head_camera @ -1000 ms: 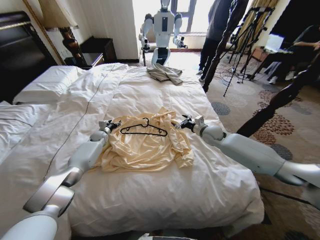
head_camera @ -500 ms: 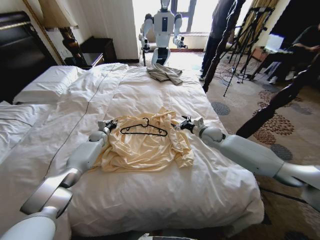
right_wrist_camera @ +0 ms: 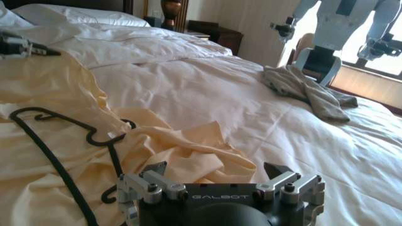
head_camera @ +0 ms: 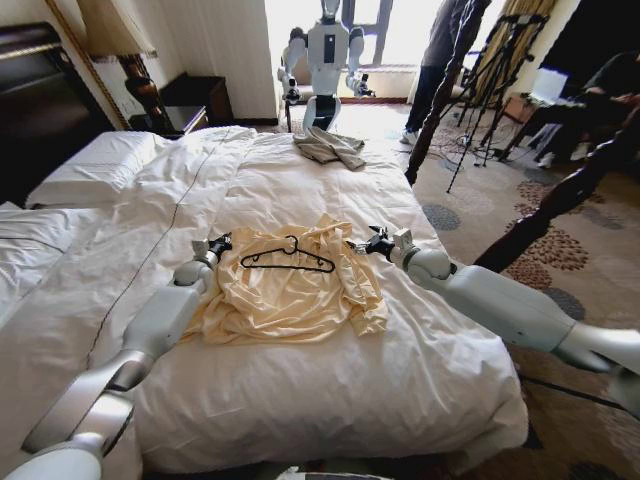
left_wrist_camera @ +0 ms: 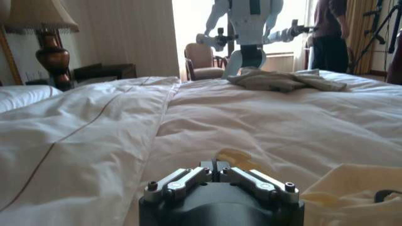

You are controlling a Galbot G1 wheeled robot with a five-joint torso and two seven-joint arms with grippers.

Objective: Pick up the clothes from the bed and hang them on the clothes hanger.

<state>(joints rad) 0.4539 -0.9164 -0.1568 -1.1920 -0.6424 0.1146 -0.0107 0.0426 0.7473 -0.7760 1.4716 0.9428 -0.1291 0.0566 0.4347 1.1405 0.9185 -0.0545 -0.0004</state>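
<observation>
Left end effector (head_camera: 219,243), apparently closed on nothing, sits at the cream clothes' (head_camera: 290,295) left shoulder; right end effector (head_camera: 368,243) rests open-jawed at the other, clothes hanger (head_camera: 287,259) lying between on the bed (head_camera: 420,370). Both should pinch fabric, not duvet. Since 1 second ago, the left has edged forward.

One large bed with rumpled white duvet (head_camera: 300,400) carries two garments: one pale cream-yellow top (head_camera: 290,295) at centre and one grey-beige garment (head_camera: 330,147) higher up, plus one thin black hanger (head_camera: 288,260).
</observation>
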